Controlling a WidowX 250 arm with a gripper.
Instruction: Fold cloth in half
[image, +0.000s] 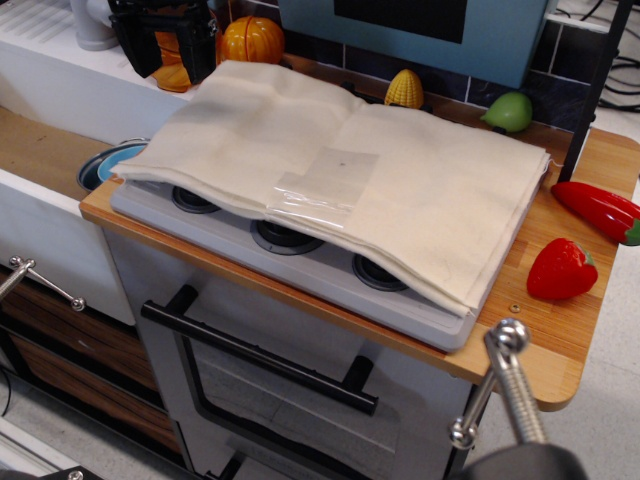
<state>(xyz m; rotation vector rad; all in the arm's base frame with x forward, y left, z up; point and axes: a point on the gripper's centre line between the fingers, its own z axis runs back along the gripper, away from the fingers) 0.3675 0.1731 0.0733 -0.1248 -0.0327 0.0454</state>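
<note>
Cloth job, starting w/ the gripper (165, 45): black, at top left, hanging just behind the far-left corner of the large cream rectangular fabric sheet (340, 170); its fingers are spread wide, and contact w/ the fabric isn't clear. That spot suits a corner pick, prob. why it's there. Cloth lies over the white toy stove top (300, 275), draped so burner rings peek out under the near edge. Near edge shows two layers, so it may be doubled already; a centre crease runs front to back. Shiny clear tape patch (325, 180) sits near the front middle. Wooden desk (560, 340) carries the stove; red plastic strawberry (560, 270) and red pepper (600, 210) at right, close beside the cloth but not touching it.
</note>
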